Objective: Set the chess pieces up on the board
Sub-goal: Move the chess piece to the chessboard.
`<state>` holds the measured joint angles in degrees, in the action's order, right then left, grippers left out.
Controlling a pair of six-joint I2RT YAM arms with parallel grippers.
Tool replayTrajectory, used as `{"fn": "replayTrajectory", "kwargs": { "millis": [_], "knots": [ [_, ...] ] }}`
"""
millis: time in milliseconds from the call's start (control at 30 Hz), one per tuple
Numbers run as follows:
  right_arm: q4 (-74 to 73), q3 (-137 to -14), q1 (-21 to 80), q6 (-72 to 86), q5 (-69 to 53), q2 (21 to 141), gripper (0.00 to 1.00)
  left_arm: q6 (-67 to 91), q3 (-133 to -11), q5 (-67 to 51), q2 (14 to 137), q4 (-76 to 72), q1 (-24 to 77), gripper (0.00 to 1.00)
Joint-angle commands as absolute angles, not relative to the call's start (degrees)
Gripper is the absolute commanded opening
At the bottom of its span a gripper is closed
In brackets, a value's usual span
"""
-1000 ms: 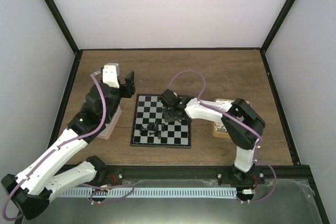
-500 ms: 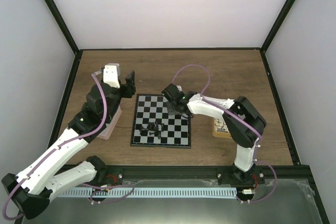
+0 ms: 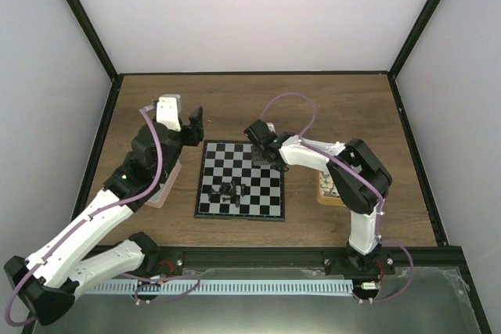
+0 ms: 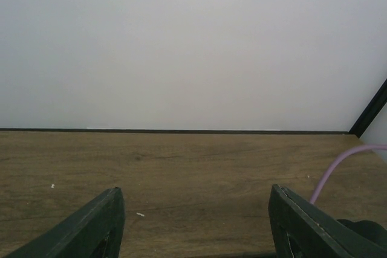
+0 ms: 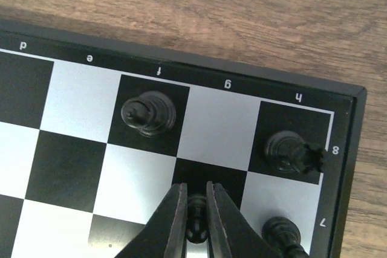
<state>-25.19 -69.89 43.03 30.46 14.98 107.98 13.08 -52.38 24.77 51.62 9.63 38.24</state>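
Note:
The black and white chessboard [image 3: 240, 181] lies in the middle of the table. A heap of black pieces [image 3: 228, 190] lies on its front left part. My right gripper [image 3: 265, 156] is at the board's far right corner, shut on a small black piece [image 5: 196, 220] above a black square. In the right wrist view a black piece [image 5: 148, 113] stands on the f square, another [image 5: 291, 152] on the h corner square, and a third [image 5: 280, 231] just below it. My left gripper [image 3: 193, 125] is open and empty, off the board's far left corner; its fingers [image 4: 100, 225] frame bare wood.
A pink tray [image 3: 167, 183] lies under my left arm, left of the board. A tan tray [image 3: 329, 185] holding pale pieces lies right of the board, partly under my right arm. White walls and black frame posts ring the table.
My right gripper has moved from the board's middle right toward the far right corner, carrying the black piece. The left arm has barely moved.

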Motion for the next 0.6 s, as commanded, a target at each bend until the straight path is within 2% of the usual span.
{"fn": "replayTrajectory", "kwargs": {
  "millis": [0,400,567],
  "knots": [
    [-24.52,-72.02,42.72,30.41,15.48,109.66,0.1,12.96,-52.07,24.57,51.85,9.45,38.13,0.67],
    [-26.95,-72.71,42.71,30.61,16.31,107.37,0.17,13.01,-51.94,24.47,52.29,9.17,38.12,0.67],
    [-28.49,-74.96,42.65,30.42,14.62,105.11,0.26,12.92,-51.81,24.61,51.99,9.05,38.1,0.67]
  ]
}}
